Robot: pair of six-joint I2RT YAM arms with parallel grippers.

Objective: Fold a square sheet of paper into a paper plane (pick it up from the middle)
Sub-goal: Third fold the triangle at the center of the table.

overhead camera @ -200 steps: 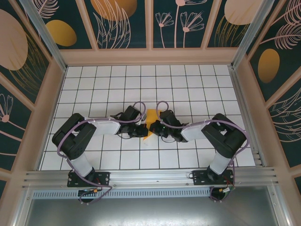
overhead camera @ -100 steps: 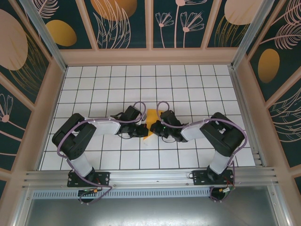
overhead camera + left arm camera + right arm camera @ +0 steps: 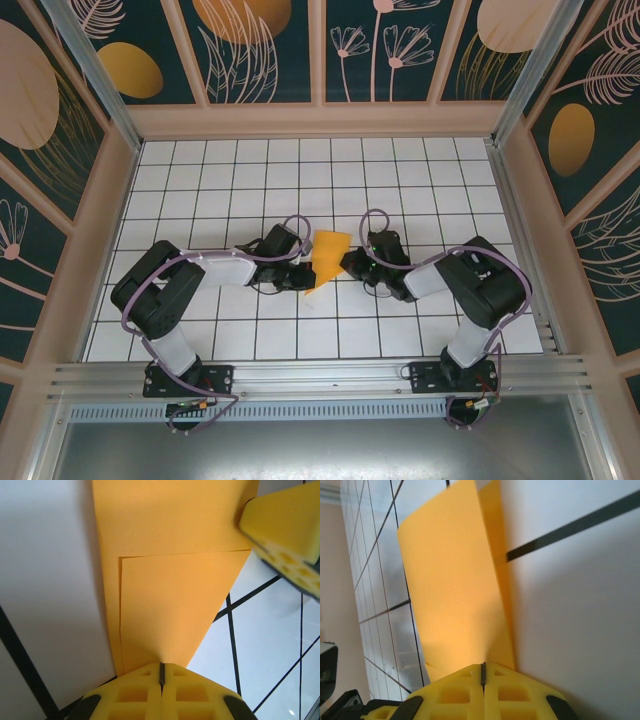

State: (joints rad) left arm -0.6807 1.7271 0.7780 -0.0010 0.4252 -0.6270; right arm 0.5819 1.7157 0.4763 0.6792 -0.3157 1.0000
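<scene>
Rightward is where my right arm has swung since a second ago, its elbow out nearer the side wall. My right claw (image 3: 347, 262) has drawn back with it, so more of the orange plane (image 3: 330, 252) now lies uncovered between my two claws. My left arm has kept its pose, and my left claw (image 3: 307, 278) sits where it was, at the narrow lower end of the plane.

From above, the plane lies near the middle of the white grid table (image 3: 400, 180). It is broad at the far end and tapers to a sharp tip pointing toward my left base.

At my left wrist, my left claw (image 3: 161, 667) is pressed shut with its yellow pads meeting at a thin seam. The plane (image 3: 170, 605) narrows straight into that seam, so I am pinching it there. A folded flap with a straight edge lies across its face. One yellow finger (image 3: 280, 515) of my right claw touches the plane's far corner.

At my right wrist, my right claw (image 3: 483, 666) is likewise clamped tight. The plane (image 3: 455, 595) rises out of its seam, a second layer showing along one edge. It throws a shadow on the tiles beside it.
</scene>
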